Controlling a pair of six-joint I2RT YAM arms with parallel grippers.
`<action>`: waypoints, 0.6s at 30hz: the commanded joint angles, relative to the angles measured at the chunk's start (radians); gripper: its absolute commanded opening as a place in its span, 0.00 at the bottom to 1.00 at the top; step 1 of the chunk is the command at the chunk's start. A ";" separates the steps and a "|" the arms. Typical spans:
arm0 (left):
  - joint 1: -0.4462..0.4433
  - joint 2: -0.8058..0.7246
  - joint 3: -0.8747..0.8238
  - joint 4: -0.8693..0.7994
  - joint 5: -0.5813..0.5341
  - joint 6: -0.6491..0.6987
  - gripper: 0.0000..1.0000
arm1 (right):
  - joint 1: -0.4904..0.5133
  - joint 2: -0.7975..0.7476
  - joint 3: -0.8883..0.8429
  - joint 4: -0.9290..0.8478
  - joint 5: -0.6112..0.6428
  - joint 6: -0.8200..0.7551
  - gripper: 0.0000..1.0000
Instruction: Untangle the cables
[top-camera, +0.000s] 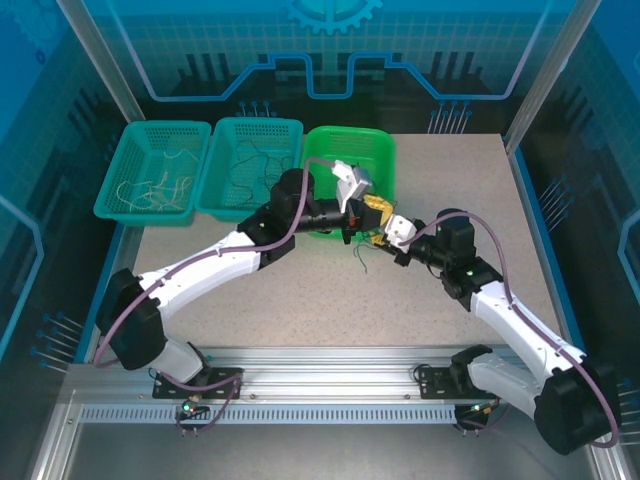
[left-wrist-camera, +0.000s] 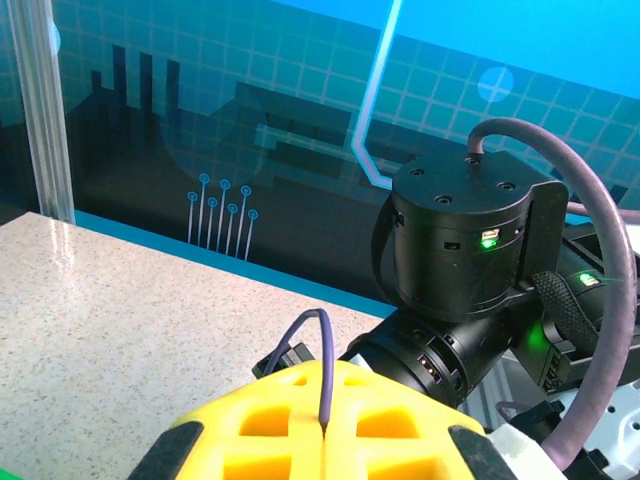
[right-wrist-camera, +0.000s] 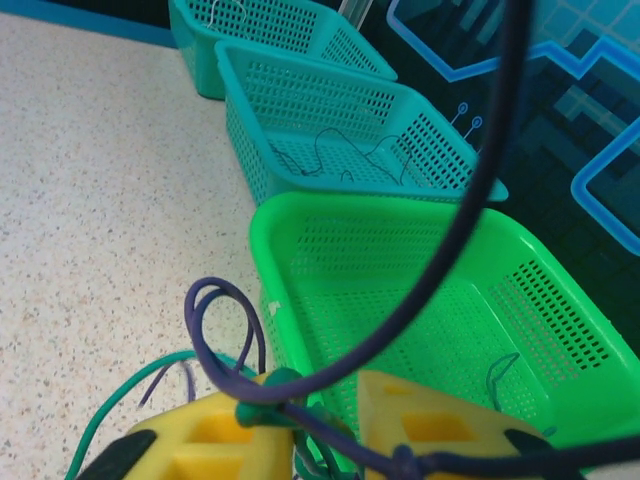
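Pinching a dark cable (left-wrist-camera: 327, 375) between fully closed pads, the left gripper (left-wrist-camera: 325, 430) faces the right gripper (right-wrist-camera: 325, 432), whose fingers (right-wrist-camera: 200, 445) stand narrow around the tangled cables (right-wrist-camera: 262, 402); whether they grip, I cannot tell. With the tangle just beside the green basket (right-wrist-camera: 300, 225), pulling apart could tighten the knot or let the cable slip out.

- Table (top-camera: 470, 200): speckled, stone-like, matt.
- Green basket (right-wrist-camera: 330, 207): perforated plastic, faintly glossy.
- Cables (right-wrist-camera: 215, 287): thin, smooth sheathing.
- Left gripper fingers (left-wrist-camera: 300, 385): matt yellow plastic.
- Rail (top-camera: 320, 385): brushed metal.
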 joint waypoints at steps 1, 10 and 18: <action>0.007 -0.058 -0.020 0.017 -0.049 0.036 0.00 | 0.000 0.010 -0.008 0.022 0.041 0.030 0.17; 0.139 -0.260 -0.097 -0.092 -0.255 0.094 0.00 | -0.063 0.053 -0.017 0.008 0.261 0.251 0.07; 0.273 -0.410 -0.131 -0.187 -0.440 0.101 0.00 | -0.226 0.169 0.079 -0.123 0.352 0.588 0.09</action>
